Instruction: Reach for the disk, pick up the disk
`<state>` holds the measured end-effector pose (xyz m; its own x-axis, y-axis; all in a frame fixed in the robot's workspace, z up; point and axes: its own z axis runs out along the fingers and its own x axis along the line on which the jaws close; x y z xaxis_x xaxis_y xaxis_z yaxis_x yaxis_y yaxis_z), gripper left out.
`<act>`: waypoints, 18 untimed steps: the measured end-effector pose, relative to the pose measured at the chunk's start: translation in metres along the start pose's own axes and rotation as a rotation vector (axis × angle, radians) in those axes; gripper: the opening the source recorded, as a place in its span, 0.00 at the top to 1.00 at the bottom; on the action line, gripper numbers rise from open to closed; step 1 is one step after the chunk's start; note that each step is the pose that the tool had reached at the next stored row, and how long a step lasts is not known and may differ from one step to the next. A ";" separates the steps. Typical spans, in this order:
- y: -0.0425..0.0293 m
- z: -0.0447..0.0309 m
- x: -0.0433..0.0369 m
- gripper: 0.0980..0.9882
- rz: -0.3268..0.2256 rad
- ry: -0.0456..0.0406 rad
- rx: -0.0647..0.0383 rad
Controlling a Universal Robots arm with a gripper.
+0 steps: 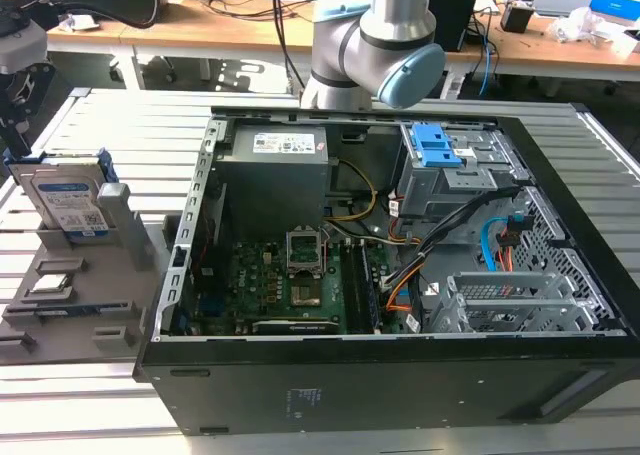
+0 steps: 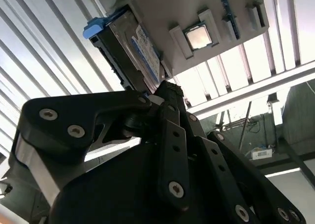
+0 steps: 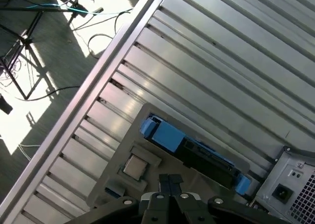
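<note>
While the gripper (image 3: 170, 182) points down at the grey holder tray (image 3: 147, 152) with its two black fingers pressed together and nothing between them, we find its tips just short of the disk (image 3: 206, 152), not touching it. In both wrist views the disk stands on edge in a slot of that tray, bright blue bracket ends at either side, and a small square processor chip (image 3: 134, 166) lies flat in a pocket close by. In the second wrist view the disk's white-and-blue label (image 2: 146, 49) faces the chip; we see printed blocks on it, but we cannot read the writing. In the exterior view the disk (image 1: 70, 200) sits at the exterior view's left, beside the open computer case (image 1: 380, 375) on the slatted metal table (image 1: 130, 125). Farther back, a white label (image 1: 285, 143) marks the power supply, its text illegible to us, and the arm (image 1: 375, 35) rises behind the case, a silver tube over a blue-capped joint.
</note>
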<state>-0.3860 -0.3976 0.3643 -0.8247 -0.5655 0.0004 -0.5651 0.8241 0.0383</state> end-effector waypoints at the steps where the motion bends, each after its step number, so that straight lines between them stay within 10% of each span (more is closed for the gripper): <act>1: 0.0000 0.0000 0.0000 0.99 -0.019 0.0008 0.000; 18: 0.0000 0.0000 0.0000 0.99 -0.327 0.0126 0.000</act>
<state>-0.3860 -0.3976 0.3643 -0.5992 -0.8006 0.0004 -0.8000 0.5988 0.0383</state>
